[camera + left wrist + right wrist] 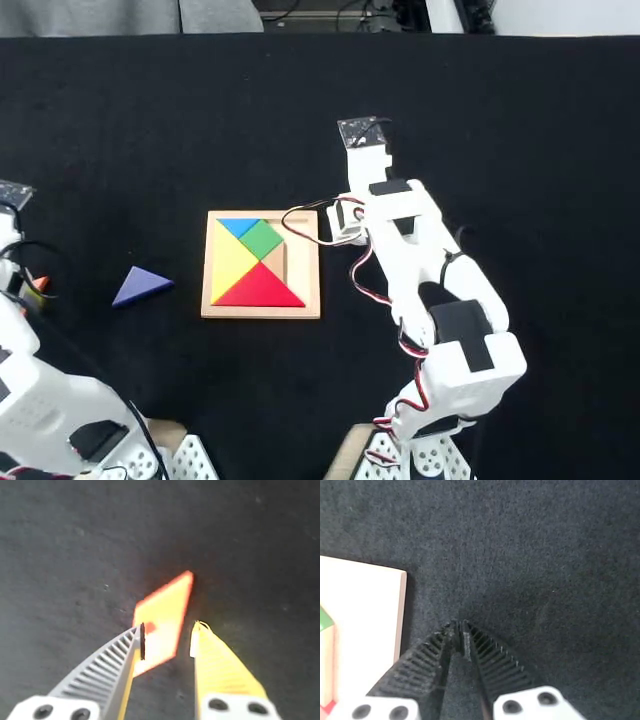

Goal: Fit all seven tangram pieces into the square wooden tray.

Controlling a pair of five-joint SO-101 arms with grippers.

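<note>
**Five pieces in tray, two loose on the cloth**

The square wooden tray (262, 313) lies mid-surface, pale wood with a raised rim. Inside it sit a blue triangle (238, 226), a green piece (262, 240), a yellow triangle, a red triangle and a wood-coloured triangle. Bare wood shows along the side nearer the right arm. A violet-blue triangle (140, 285) lies flat on the black surface (480, 120), apart from the tray. The left tool (167, 640) is open over an orange parallelogram (165, 605) on the cloth, fingers either side; contact unclear. The right tool (457, 627) is closed and empty, just beside the tray's edge.
</note>
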